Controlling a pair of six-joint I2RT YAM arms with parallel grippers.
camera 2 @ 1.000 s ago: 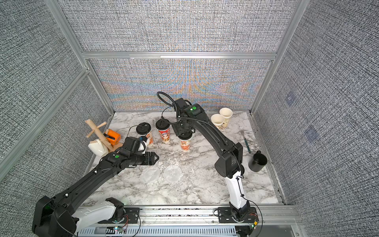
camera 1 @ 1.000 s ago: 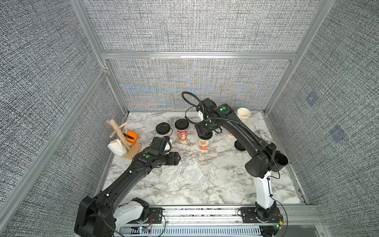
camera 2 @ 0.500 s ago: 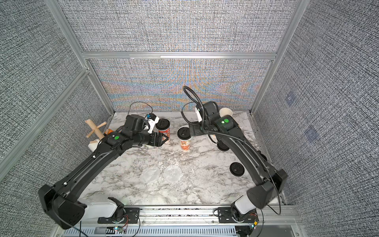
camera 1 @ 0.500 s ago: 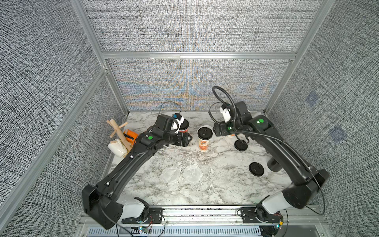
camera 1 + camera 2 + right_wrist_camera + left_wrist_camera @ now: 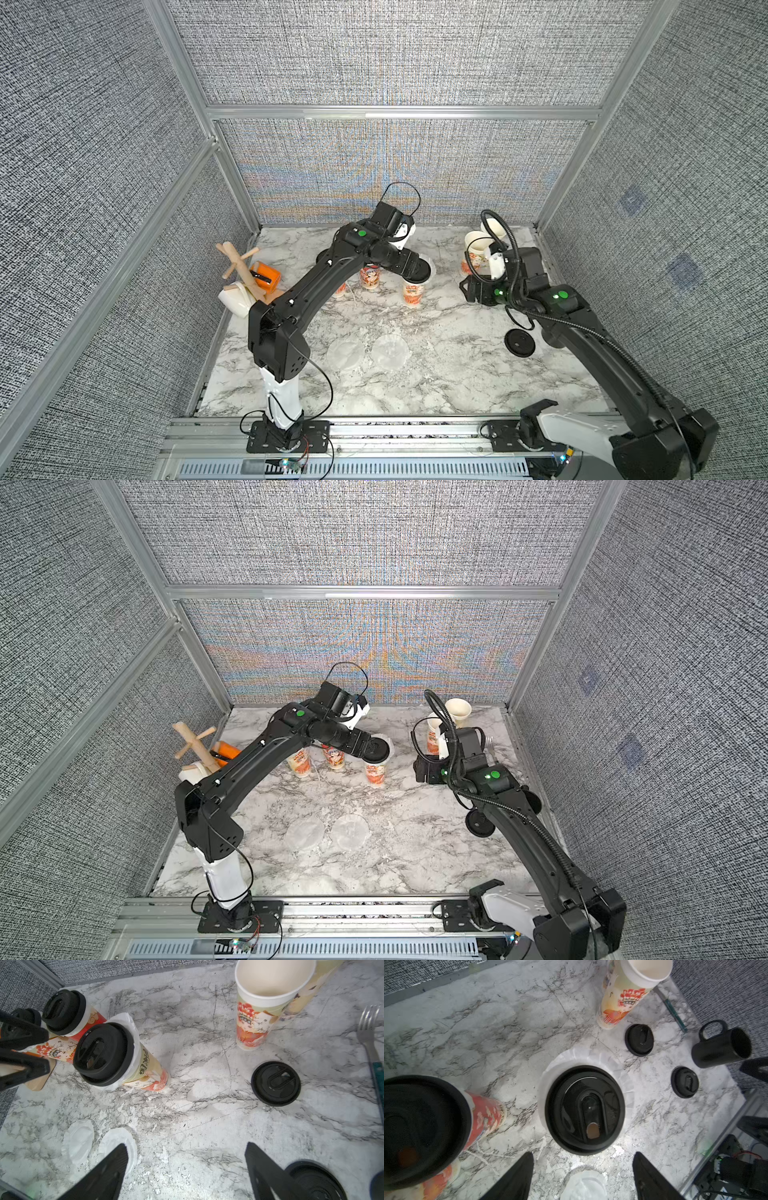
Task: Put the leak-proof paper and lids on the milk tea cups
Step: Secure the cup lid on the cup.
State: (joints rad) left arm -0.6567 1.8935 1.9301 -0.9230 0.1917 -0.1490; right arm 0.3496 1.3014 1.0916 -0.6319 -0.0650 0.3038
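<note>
The left jaws stand wide and empty just above a lidded cup, its paper frill showing around the black lid. The right jaws, also wide and empty, hang over the surface near a loose lid. Two paper discs lie flat in front; two open cups wait far right. Next, I judge, one disc must be pinched by its edge. The left arm reaches far forward; the right arm is bent low.

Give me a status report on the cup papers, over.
Left gripper open beside lidded cup. Right gripper open, empty. Two papers lying loose, two cups uncovered. Black lid loose by those cups.
</note>
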